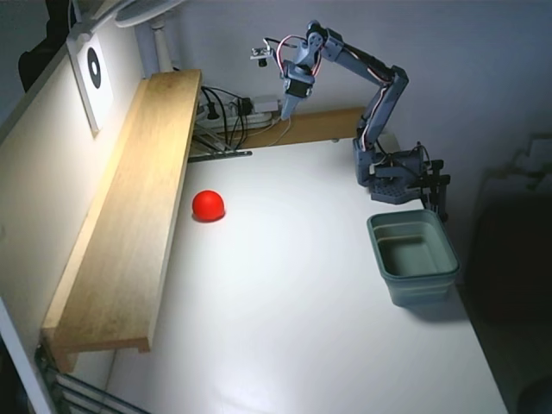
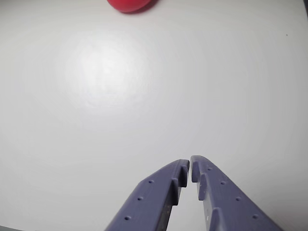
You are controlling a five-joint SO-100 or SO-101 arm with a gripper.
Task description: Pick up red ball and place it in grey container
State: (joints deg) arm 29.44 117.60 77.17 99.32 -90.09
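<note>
The reach is judged barely begun: the jaws are nearly closed and empty, to be opened over the red ball (image 1: 208, 205).

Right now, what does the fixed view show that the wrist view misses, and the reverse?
Only the fixed view shows the grey container at the table's right edge, the wooden shelf and the whole arm raised above the table. Only the wrist view shows the gripper close up, its tips nearly touching with nothing between them. Both show the red ball resting on the white table, though the wrist view cuts it off at its top edge.
</note>
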